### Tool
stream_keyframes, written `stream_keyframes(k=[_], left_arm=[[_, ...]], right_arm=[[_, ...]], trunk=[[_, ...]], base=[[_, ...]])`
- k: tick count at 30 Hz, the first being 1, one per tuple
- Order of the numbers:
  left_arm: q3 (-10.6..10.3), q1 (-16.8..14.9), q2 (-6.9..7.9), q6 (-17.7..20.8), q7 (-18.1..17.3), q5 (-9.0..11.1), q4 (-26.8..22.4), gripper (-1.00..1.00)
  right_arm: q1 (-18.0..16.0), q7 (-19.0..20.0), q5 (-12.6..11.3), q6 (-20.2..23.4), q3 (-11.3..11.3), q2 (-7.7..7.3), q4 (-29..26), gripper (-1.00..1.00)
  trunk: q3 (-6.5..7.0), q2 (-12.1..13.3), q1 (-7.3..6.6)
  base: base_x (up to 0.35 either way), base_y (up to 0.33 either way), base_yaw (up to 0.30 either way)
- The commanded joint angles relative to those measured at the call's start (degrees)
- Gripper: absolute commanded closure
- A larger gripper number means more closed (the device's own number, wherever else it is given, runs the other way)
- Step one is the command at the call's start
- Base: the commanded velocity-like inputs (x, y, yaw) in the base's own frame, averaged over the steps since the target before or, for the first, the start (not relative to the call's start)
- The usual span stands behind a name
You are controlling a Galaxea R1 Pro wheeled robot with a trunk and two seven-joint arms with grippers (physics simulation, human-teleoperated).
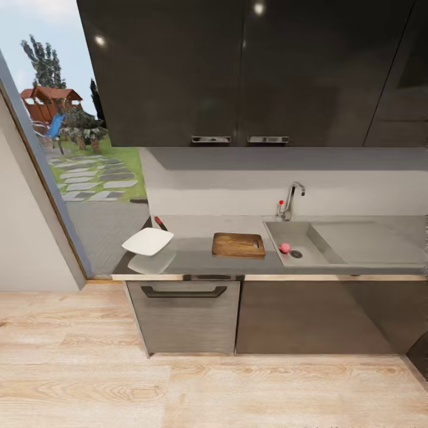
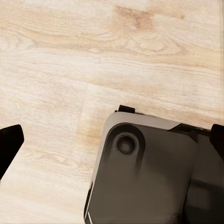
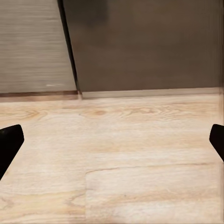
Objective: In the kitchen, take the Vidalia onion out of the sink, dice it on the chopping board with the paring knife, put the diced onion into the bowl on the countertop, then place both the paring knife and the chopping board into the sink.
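left gripper [image 2: 112, 140]: pointed down at the plank floor [image 2: 70, 60], fingertips at the two edges of its wrist view so it's spread wide, nothing held. A grey-black part of the robot's own body [image 2: 149, 172] sits under it.

right gripper [image 3: 112, 140]: same deal, wide open and empty, hanging low over the floor and facing the dark cabinet fronts [image 3: 140, 46].

onion [image 1: 285, 248]: small pinkish ball in the sink [image 1: 315, 232], right next to the drain, on the basin's left side.

onion vs grippers: up and ahead of both. It's at counter height and they're down by the floor, well apart. It sits right of centre in the head view, so I'd guess the right arm is the closer one, but the arms themselves aren't visible there.

chopping board [image 1: 238, 244]: flat on the countertop [image 1: 196, 258] just left of the sink, long axis running left-right, handle slot toward the sink.

bowl [image 1: 148, 241]: white dish near the counter's left end.

knife [image 1: 160, 222]: just behind the bowl, red handle visible, lying at a diagonal.

next move: my guess is roll closer, then lift the right arm to the basin.
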Motion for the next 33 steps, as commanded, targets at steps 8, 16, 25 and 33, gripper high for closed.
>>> stream_keyframes(k=[8,16,25,33], left_arm=[[-0.1,0.0,0.11,-0.2,0.0,0.3,-0.1,-1.00],[-0.1,0.0,0.14,-0.2,0.0,0.2,-0.1,-1.00],[-0.5,0.0,0.08,-0.2,0.0,0.2,0.0,-1.00],[-1.2,0.0,0.07,-0.3,0.0,0.2,0.0,-1.00]], right_arm=[[-0.1,-0.7,0.6,-0.1,-0.2,0.22,0.0,-1.00],[-0.1,-0.8,0.6,-0.1,-0.1,0.28,0.0,-1.00],[-0.1,-0.8,0.6,-0.1,-0.1,0.29,0.0,-1.00],[-0.1,-0.7,0.7,-0.1,-0.1,0.37,0.1,-1.00]], trunk=[[0.16,-0.1,0.04],[0.17,-0.1,0.04],[0.17,-0.1,0.04],[0.17,-0.1,0.04]], base=[[0.000,-0.001,-0.141],[0.000,-0.261,-0.005],[0.000,-0.329,0.000],[0.000,-0.334,0.000]])
